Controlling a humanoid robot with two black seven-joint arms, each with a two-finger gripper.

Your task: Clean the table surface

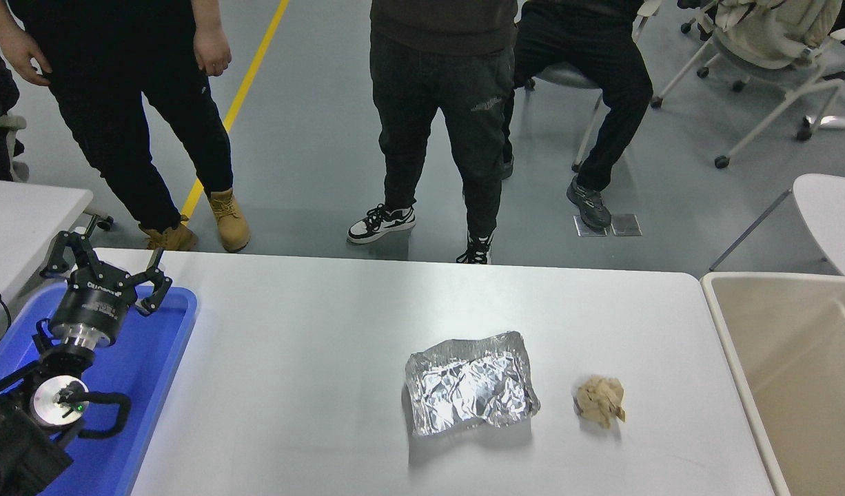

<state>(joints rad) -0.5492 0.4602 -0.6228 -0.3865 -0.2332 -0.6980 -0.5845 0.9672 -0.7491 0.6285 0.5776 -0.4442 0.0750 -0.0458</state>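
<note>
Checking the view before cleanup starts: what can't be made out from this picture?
- Right gripper: outside the head view.
- Beige bin: cut off by right and bottom edges; its floor is unseen.
- Foil: whatever lies beneath is hidden.
- Blue tray: partly covered by the left gripper.

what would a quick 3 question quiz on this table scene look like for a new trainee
1. True or false: the crumpled foil sheet lies on the table surface, apart from the brown paper wad.
2. Which thing stands off the table's right end? A) a blue tray B) a beige bin C) a chair
3. Fill in: the left end effector hangs over the ______ tray, fingers spread.

Key
1. True. There is a bare gap between the two.
2. B, the beige bin. The blue tray is at the left end.
3. Blue. The right end effector is not in view.
</note>
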